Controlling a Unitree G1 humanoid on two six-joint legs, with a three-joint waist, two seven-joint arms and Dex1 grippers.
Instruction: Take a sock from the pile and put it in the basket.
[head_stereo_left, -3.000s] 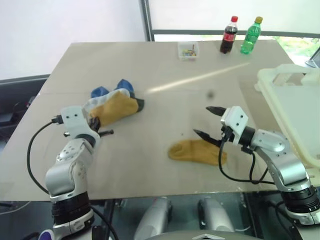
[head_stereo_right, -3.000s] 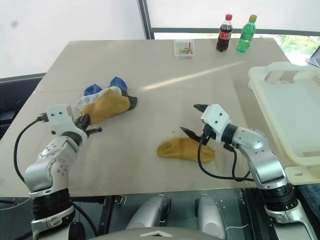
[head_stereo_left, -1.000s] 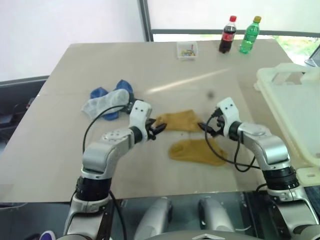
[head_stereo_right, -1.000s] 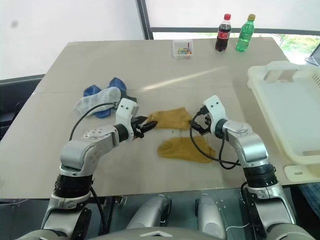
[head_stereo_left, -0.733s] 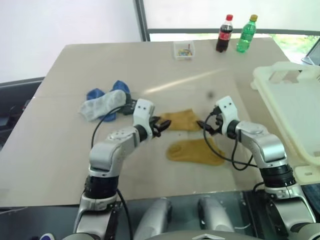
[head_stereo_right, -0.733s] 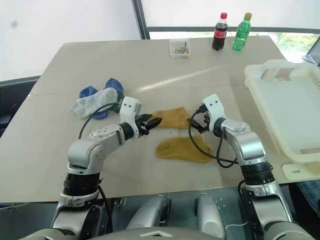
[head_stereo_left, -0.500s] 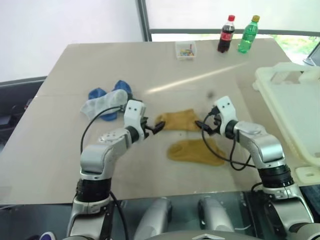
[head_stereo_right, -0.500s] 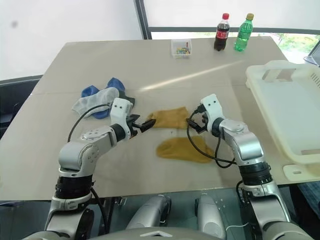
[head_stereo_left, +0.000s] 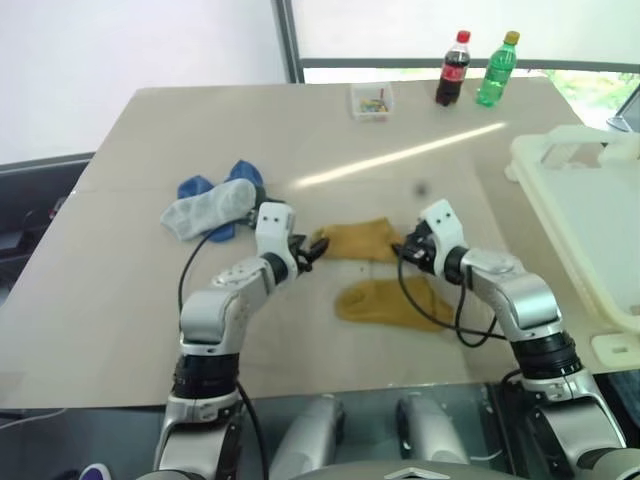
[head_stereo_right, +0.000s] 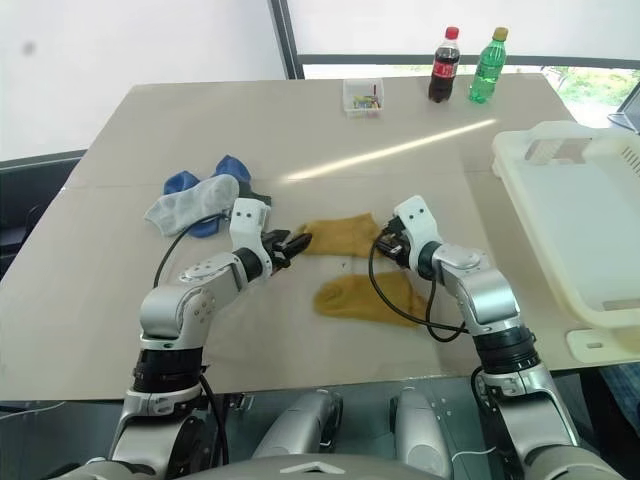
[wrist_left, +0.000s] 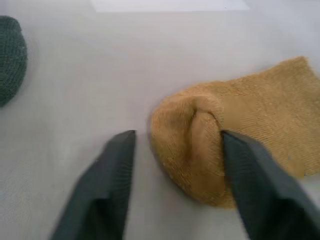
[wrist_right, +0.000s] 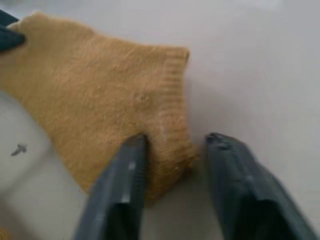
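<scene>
**Mustard sock bracketed at both ends, not yet lifted**

Socks lie in three places on the tabletop (head_stereo_left: 150, 330). The pile (head_stereo_left: 215, 203), blue and light grey with a dark one beneath, sits toward the left edge. Two mustard-yellow socks lie near the middle: the farther sock (head_stereo_left: 362, 240) stretched flat between the two grippers, the nearer sock (head_stereo_left: 392, 303) just in front of it toward the near edge. The cream-white basket (head_stereo_left: 560, 155) stands on the table at its right side, well apart from all of them.

The left gripper (wrist_left: 175, 145) has its fingers part-open around the bunched toe end of the farther sock; one finger presses the fabric, the other stands on bare tabletop, so no pinch is made. The right gripper (wrist_right: 172, 150) straddles the ribbed cuff (wrist_right: 177, 100) at the other end, jaws likewise part-open, fabric between them but not clearly clamped.

This knit looks light, limp and easily compressed. It will likely sag and fold once raised, and it should not slip much against the fingers. The raised toe fold or the thicker cuff seem the best places to grip, since flat cloth gives the fingertips little to catch.
</scene>
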